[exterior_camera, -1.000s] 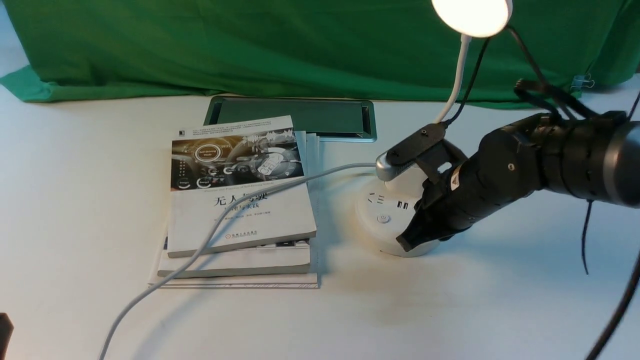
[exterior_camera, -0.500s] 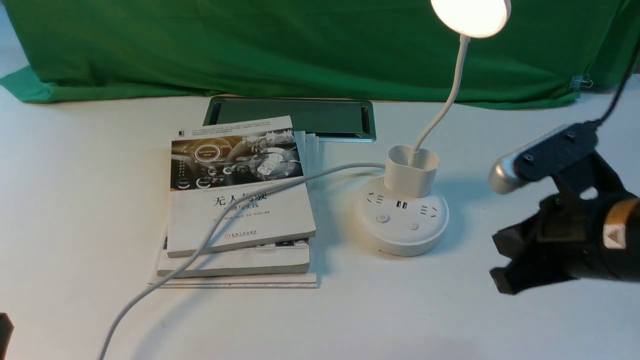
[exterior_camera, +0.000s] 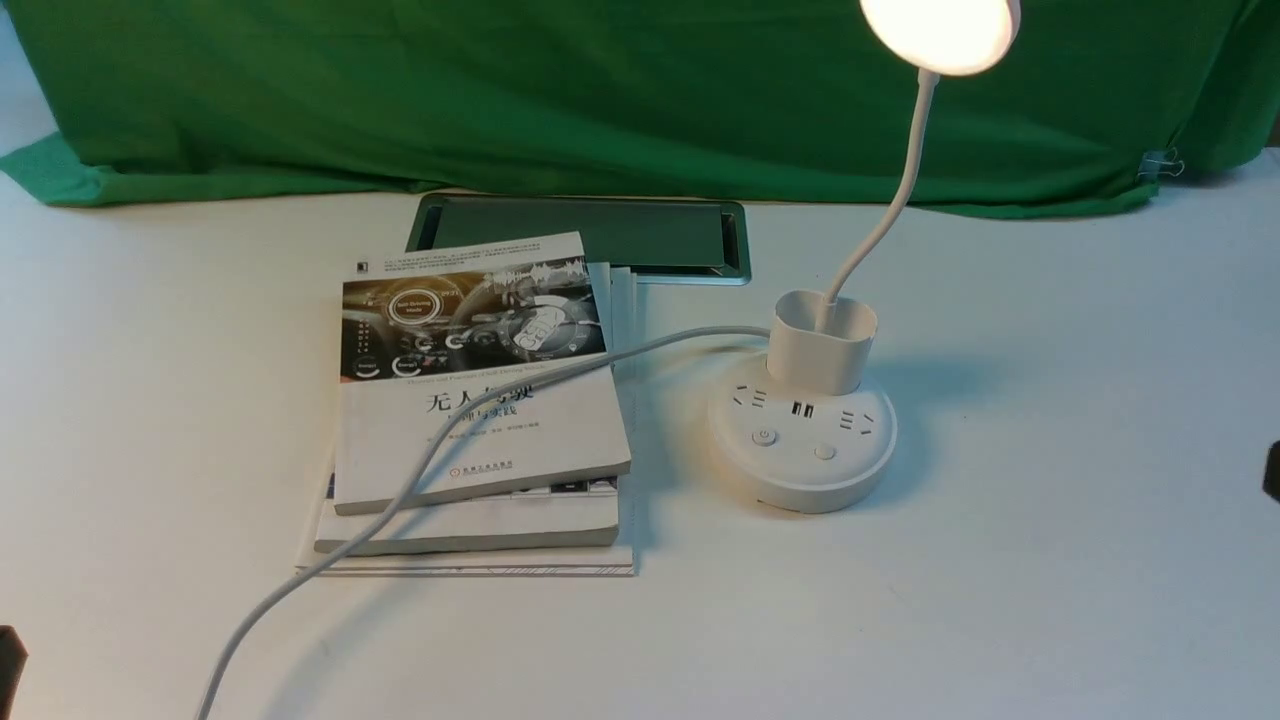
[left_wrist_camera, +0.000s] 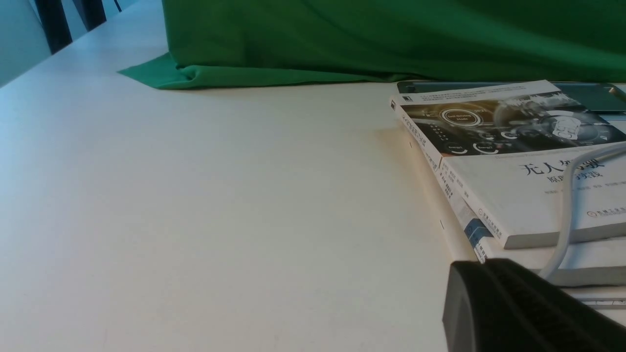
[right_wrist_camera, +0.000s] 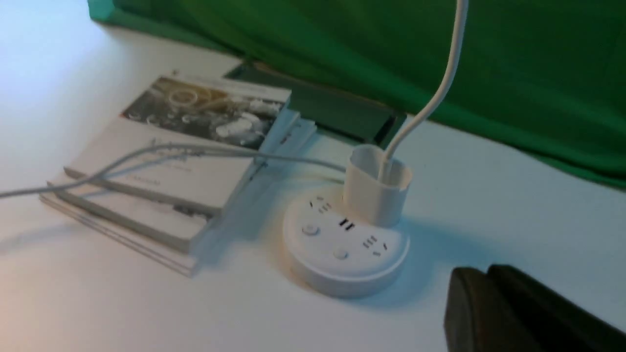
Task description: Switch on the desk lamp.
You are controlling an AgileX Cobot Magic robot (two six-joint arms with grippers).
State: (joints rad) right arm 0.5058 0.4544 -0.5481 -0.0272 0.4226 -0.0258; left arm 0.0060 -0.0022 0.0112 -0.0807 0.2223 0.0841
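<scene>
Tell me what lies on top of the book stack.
Only a grey cord crosses the top book, running to the desk lamp. The books underneath are mostly covered; only their edges show.

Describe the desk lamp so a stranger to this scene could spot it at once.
Against the green cloth backdrop lies a white table. Right of its stack of white paperback books stands the white plastic desk lamp. Only it has a round socketed base, a cup-shaped holder and a thin bent neck ending in a glowing disc.
</scene>
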